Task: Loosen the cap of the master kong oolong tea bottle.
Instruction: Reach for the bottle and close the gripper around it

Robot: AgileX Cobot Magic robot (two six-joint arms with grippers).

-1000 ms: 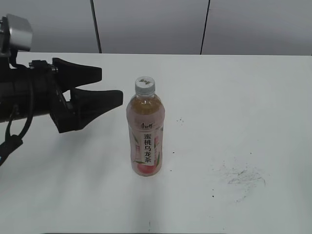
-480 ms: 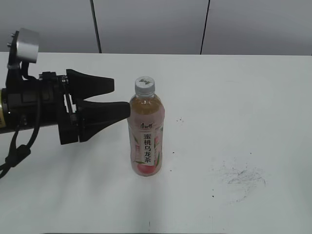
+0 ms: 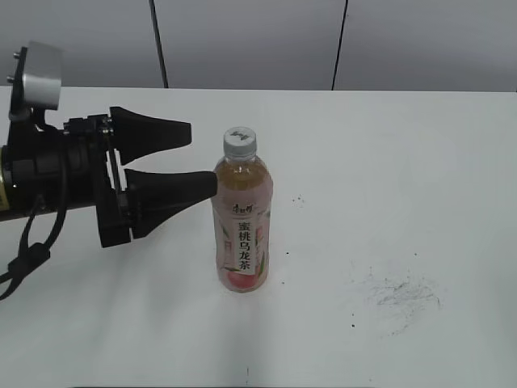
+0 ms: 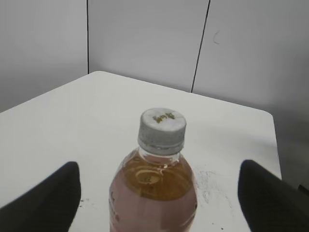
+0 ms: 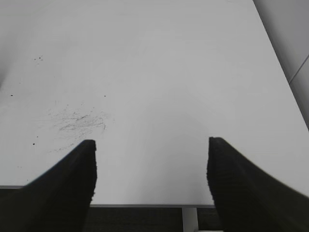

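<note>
Bottle upright, left fingers spread to either side of it.

The slim clear plastic master kong oolong tea bottle point(image 3: 241, 218) of amber tea stands on the white worktop point(image 3: 388, 178), long axis vertical, its ribbed white-grey cap point(image 4: 162, 129) pointing up. The left gripper point(image 3: 202, 158) has its black fingers point(image 3: 166, 191) released and empty, flanking the shoulder; best to centre, then clench squarely without tipping it. The right gripper point(image 5: 150, 186) hangs spread over bare worktop, well apart.
</note>
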